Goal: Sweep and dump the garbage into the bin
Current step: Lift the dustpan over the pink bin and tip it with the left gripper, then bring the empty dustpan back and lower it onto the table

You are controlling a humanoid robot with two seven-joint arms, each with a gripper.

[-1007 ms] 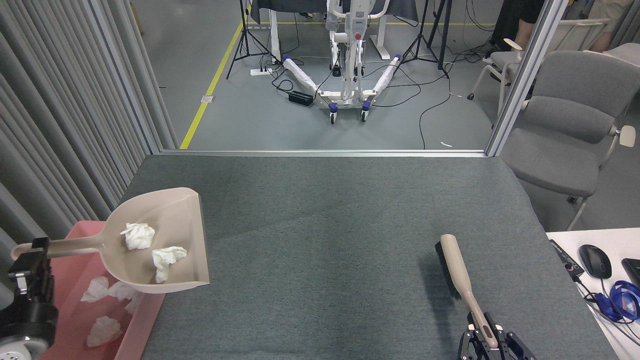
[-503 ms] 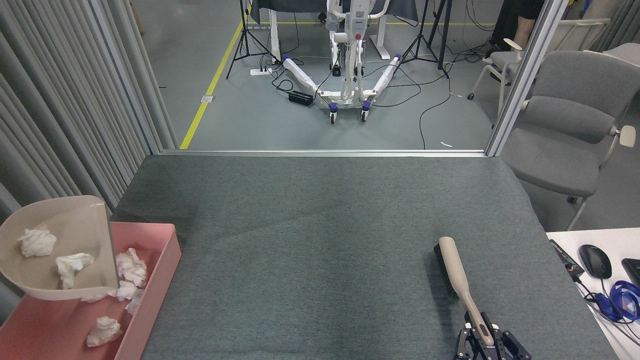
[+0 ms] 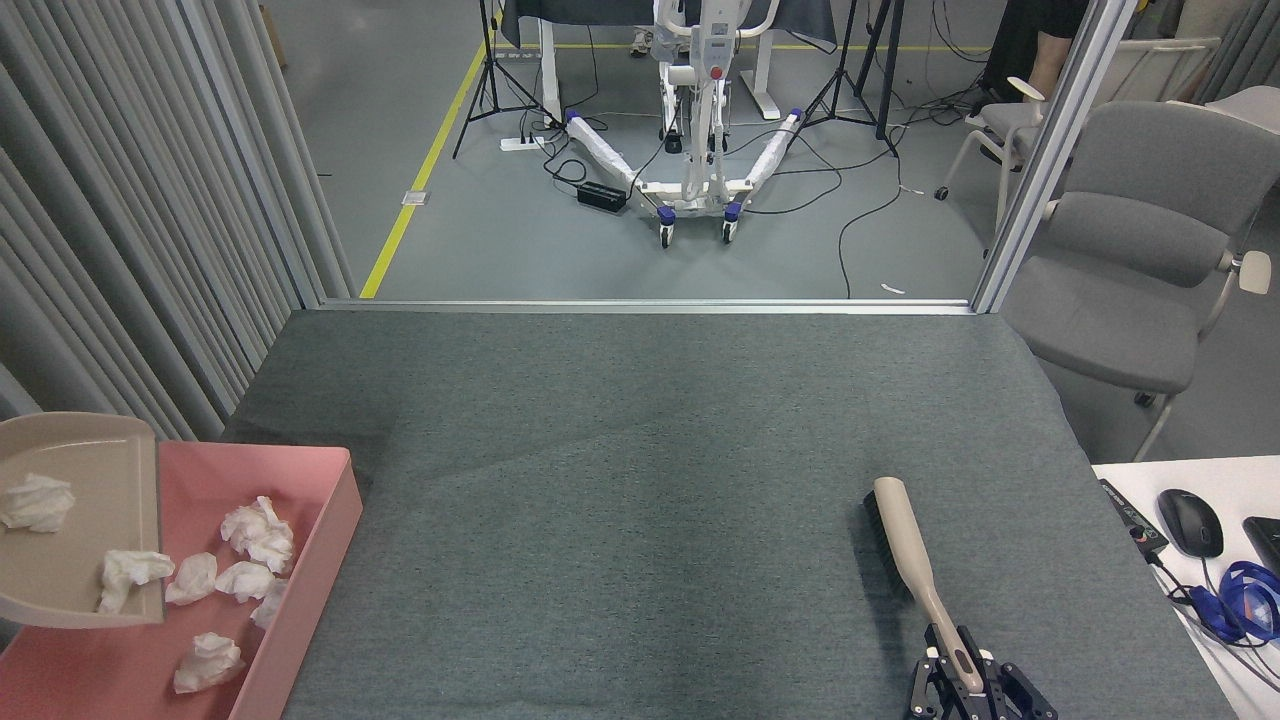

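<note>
Further left than before, the dustpan (image 3: 75, 520) now hangs over the pink bin (image 3: 300, 560), two garbage wads (image 3: 130, 570) near its lip, ready to tip. Left gripper is unseen; right gripper (image 3: 965, 680) clamps the brush (image 3: 905, 545).

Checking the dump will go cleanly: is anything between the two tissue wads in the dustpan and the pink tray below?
Nothing visible is. The beige plastic dustpan sits over the shallow pink plastic tray, one crumpled white tissue wad at its open lip, another further back. Below the lip lie only the wads already dumped.
</note>
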